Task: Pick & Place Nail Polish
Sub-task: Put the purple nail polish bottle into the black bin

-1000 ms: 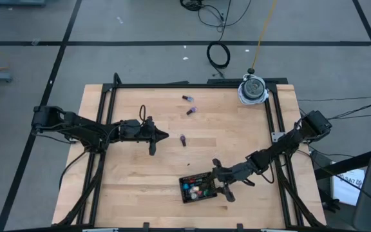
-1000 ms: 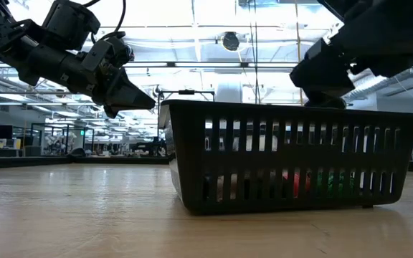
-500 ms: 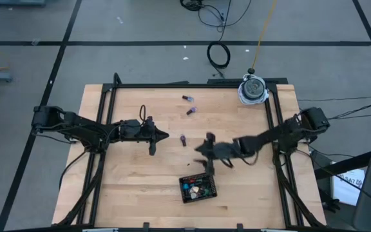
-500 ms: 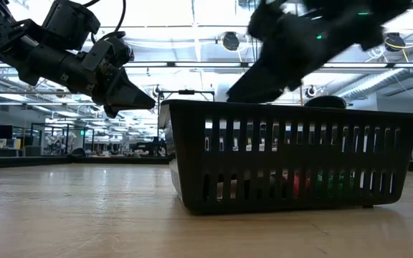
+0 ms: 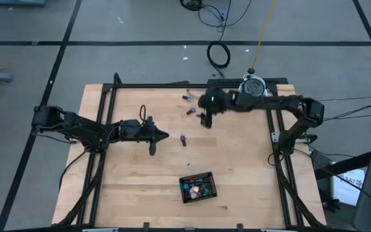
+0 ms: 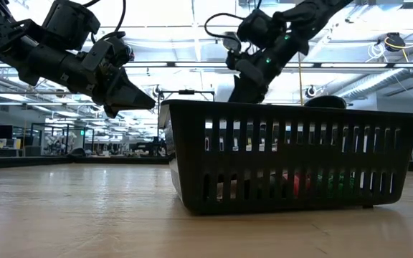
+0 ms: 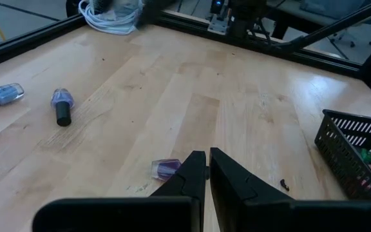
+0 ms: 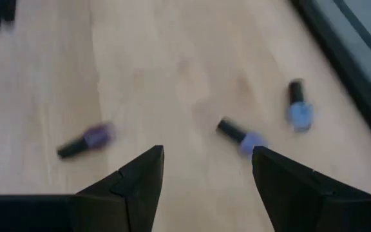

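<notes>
Black basket (image 5: 199, 186), cable coil (image 5: 253, 89)

No legible text, label, brand, number or sign appears in any view; the paper at the high view's lower right edge carries marks too small to read.

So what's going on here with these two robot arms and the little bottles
The robot is collecting nail polish bottles into the black basket near the table's front edge, which already holds several. The right gripper is open and empty, out over the far side of the table above two loose bottles. A third loose bottle lies mid-table just ahead of the left gripper, which hangs shut and empty above the wood.
</notes>
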You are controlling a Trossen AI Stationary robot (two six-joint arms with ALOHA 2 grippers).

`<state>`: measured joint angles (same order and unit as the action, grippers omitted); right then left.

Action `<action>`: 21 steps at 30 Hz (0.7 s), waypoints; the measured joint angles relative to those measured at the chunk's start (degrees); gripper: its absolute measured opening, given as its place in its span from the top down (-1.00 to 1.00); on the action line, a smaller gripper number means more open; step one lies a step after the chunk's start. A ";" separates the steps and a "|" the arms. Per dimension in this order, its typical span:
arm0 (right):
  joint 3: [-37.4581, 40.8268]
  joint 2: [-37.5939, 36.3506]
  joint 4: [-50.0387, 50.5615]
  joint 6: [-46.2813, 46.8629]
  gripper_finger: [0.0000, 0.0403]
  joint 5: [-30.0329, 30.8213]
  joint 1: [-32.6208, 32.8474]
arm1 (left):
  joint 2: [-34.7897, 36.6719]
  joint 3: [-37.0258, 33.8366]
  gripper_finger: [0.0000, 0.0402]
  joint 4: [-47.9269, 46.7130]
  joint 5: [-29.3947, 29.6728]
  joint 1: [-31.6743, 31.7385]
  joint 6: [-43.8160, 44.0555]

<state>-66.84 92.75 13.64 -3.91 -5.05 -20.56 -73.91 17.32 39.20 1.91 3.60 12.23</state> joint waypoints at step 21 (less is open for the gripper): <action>0.56 5.98 -13.68 -10.49 -0.12 -8.70 -7.10 | 0.00 0.00 0.90 0.02 0.00 0.00 0.00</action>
<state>-66.28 98.73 -0.04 -14.40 -13.76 -27.66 -73.91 17.32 39.22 1.91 3.60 12.23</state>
